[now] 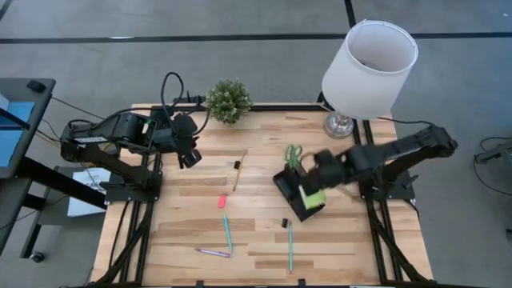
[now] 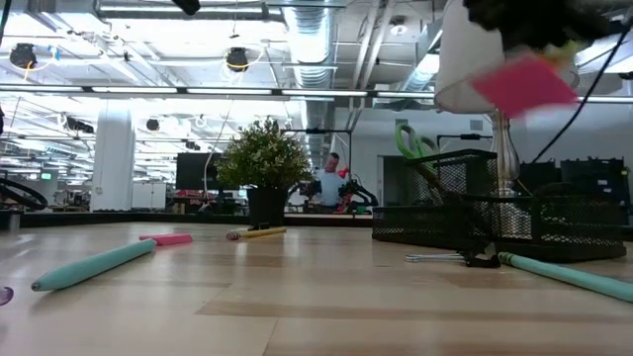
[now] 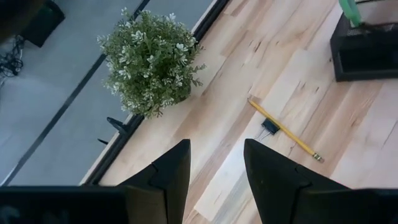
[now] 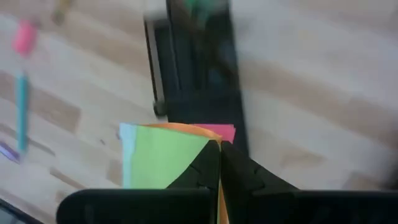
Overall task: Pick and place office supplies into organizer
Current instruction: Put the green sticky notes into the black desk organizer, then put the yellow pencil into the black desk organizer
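The right gripper (image 1: 316,194) is clamped on the sticky-note pad (image 4: 163,154), holding it directly above the black organizer (image 1: 290,190). The left gripper (image 3: 214,171) hangs parted near the potted plant (image 1: 228,100).

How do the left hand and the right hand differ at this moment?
The left hand is open and empty; the right hand is shut on the sticky-note pad. The left hand hangs near the potted plant; the right hand is over the organizer. Both are dark, with two fingers.
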Tool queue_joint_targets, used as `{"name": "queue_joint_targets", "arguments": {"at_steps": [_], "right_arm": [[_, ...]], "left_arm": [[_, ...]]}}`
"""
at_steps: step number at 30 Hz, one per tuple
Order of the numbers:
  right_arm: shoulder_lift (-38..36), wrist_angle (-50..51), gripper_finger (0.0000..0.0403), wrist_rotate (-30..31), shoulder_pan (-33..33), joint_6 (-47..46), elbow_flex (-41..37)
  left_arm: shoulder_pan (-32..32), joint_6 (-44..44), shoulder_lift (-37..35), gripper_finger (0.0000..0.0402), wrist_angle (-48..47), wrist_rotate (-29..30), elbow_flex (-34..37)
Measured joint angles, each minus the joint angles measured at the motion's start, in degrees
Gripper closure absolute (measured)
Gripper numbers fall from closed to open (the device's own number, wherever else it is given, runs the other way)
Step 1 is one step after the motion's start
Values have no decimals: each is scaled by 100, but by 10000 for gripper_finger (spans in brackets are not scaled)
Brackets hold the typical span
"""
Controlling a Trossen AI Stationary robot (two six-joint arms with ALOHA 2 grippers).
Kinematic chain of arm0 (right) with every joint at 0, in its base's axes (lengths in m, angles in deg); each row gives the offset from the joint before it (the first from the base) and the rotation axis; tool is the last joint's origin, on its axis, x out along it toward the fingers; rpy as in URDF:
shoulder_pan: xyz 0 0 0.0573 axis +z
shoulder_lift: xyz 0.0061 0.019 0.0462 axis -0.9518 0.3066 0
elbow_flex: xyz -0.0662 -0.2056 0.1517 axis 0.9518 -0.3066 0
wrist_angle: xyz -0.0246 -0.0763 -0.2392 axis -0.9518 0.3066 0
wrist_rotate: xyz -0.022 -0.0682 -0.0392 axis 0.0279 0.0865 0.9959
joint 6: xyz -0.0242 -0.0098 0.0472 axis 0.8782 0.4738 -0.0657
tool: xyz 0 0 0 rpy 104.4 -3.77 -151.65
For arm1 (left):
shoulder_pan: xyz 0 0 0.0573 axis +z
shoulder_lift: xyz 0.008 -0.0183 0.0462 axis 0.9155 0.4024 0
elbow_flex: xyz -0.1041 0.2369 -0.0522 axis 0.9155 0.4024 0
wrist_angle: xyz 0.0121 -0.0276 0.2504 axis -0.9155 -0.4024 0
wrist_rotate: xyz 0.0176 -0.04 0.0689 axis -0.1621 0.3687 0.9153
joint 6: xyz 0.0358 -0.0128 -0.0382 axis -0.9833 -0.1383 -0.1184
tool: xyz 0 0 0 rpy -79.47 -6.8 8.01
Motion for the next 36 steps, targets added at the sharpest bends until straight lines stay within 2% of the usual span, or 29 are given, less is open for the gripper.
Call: {"name": "queue_joint_targets", "arguments": {"at_steps": [5,10,14,17,21,30,36], "right_arm": [[500,-310,403,-131,197,-4,-562],[1055,-324,403,-1,-130,775,-589],[1434,-573,403,-22,-451,1415,-587],[1634,-772,397,-324,-612,1659,-587],[1713,-955,367,-844,-699,2105,-587],[1509,-1119,284,-972,-633,2079,-568],[1188,-992,249,-1126,-556,1800,-74]], "left_arm": [[0,152,0,258,30,408,0],[0,302,0,258,32,776,0],[2,403,0,258,34,793,0],[2,456,0,258,32,673,0],[2,460,0,258,33,614,0],[0,602,20,258,30,582,0],[2,1042,219,258,-31,501,13]]}}
